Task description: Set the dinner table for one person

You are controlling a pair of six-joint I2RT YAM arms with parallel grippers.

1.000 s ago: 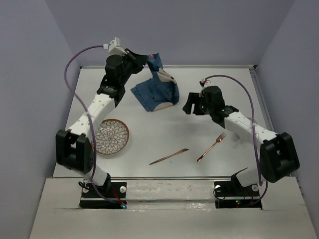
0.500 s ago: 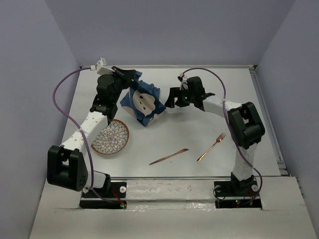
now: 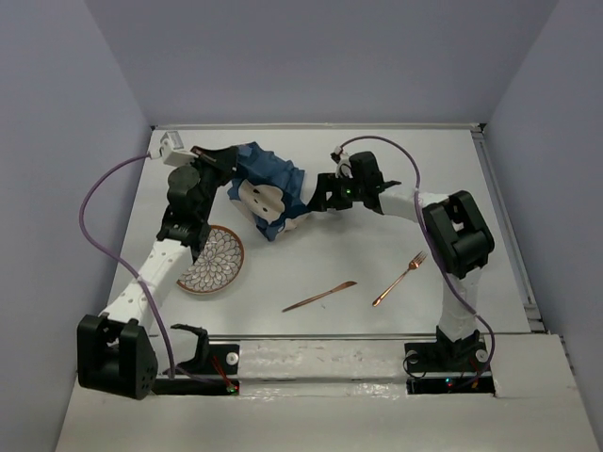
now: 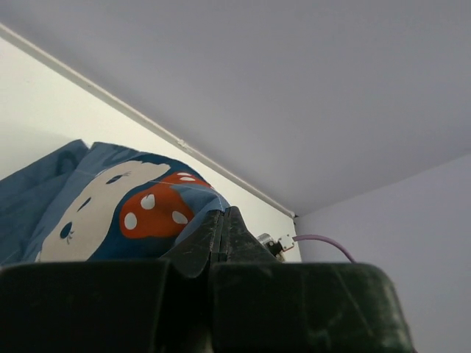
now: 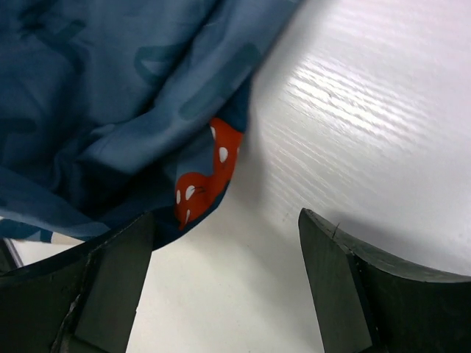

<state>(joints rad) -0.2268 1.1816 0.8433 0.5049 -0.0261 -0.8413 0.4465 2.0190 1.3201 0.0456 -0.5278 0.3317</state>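
A crumpled dark-blue placemat (image 3: pixel 273 184) with a white and red print lies bunched at the back middle of the white dinner table (image 3: pixel 396 235). My left gripper (image 3: pixel 233 160) is shut on the placemat's left edge; in the left wrist view the closed fingertips (image 4: pixel 223 220) pinch the cloth (image 4: pixel 110 206). My right gripper (image 3: pixel 316 201) is open at the placemat's right edge. In the right wrist view its jaws (image 5: pixel 228 250) stand wide apart over bare table (image 5: pixel 353 110), with the cloth (image 5: pixel 110 95) just past the left finger.
A round patterned plate (image 3: pixel 209 260) sits at the left, close under my left forearm. A copper knife (image 3: pixel 320 296) and a copper fork (image 3: pixel 399 279) lie near the front edge. Grey walls close in the back and sides.
My left gripper has pulled the placemat down and to the left, toward the table. My right arm has swung from the right middle over to the placemat's right edge.
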